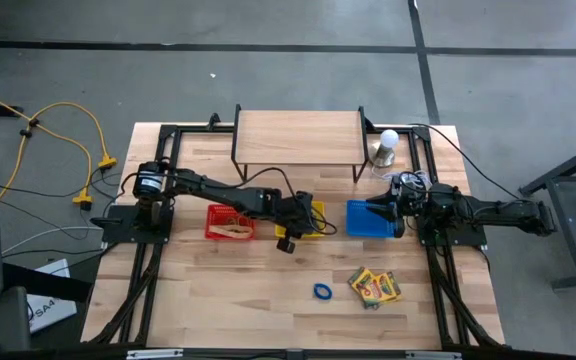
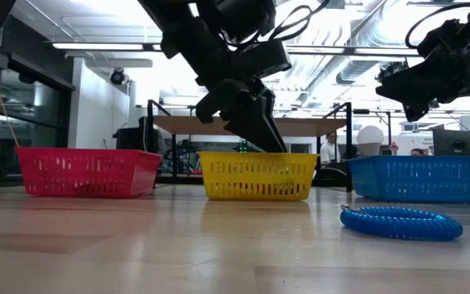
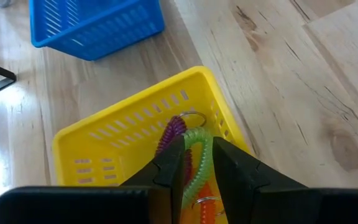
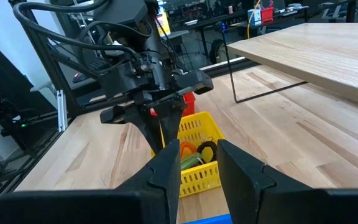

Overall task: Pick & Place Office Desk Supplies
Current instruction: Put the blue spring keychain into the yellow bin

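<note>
My left hand [image 3: 197, 171] is down in the yellow basket [image 3: 104, 140], its fingers slightly parted around a green coil ring [image 3: 199, 149] that lies on the purple and orange rings there. My right hand [image 4: 197, 162] hovers over the blue basket [image 1: 370, 219], fingers parted, nothing between them. A blue coil ring [image 1: 322, 291] and crayon boxes [image 1: 374, 287] lie on the desk [image 1: 228, 300].

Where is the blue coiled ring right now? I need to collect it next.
In the high view the blue coiled ring lies on the bare wooden table, right of centre, just left of the yellow-and-green crayon boxes.
</note>
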Action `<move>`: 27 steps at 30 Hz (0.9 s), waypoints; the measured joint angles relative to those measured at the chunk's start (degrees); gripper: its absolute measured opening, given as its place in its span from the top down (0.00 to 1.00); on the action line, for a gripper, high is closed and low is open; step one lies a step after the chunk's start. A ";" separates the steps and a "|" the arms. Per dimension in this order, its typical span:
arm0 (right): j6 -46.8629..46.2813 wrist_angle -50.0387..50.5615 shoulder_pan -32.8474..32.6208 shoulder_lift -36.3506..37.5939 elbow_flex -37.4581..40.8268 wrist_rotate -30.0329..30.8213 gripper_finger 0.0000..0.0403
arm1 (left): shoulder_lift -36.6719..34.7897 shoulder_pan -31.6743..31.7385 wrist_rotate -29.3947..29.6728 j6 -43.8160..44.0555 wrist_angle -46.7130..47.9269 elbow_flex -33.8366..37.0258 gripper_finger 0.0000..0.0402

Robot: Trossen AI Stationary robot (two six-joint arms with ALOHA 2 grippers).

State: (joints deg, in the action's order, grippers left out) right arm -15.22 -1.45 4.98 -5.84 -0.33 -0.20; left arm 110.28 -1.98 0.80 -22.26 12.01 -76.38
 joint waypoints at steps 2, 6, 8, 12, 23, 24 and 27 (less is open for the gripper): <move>0.00 0.00 0.01 0.00 -0.01 0.01 0.77 | 0.00 0.00 0.00 0.00 0.00 0.00 0.81; 0.00 0.00 0.01 0.00 -0.01 0.00 0.77 | -0.18 0.16 -1.05 -0.76 -0.58 0.07 0.81; 0.01 0.00 0.01 0.00 -0.01 0.01 0.77 | -0.81 0.39 -2.31 -1.74 -1.66 0.11 0.81; 0.00 0.02 -0.01 0.00 -0.01 -0.01 0.77 | -2.46 0.27 -3.97 -2.12 -2.98 0.09 0.81; 0.01 0.00 0.01 0.02 -0.01 -0.01 0.77 | -2.58 -9.59 -3.48 -1.48 -2.84 0.09 0.81; 0.02 0.00 0.01 0.01 -0.01 0.01 0.77 | -2.58 -10.92 -3.38 -1.48 -2.84 0.09 0.81; 0.00 0.00 0.01 0.00 0.01 0.01 0.77 | -2.56 -14.57 -2.26 -1.46 -2.82 0.09 0.81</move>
State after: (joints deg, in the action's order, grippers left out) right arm -15.22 -1.45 4.99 -5.85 -0.32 -0.19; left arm 107.72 -16.54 -1.46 -23.73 9.19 -76.29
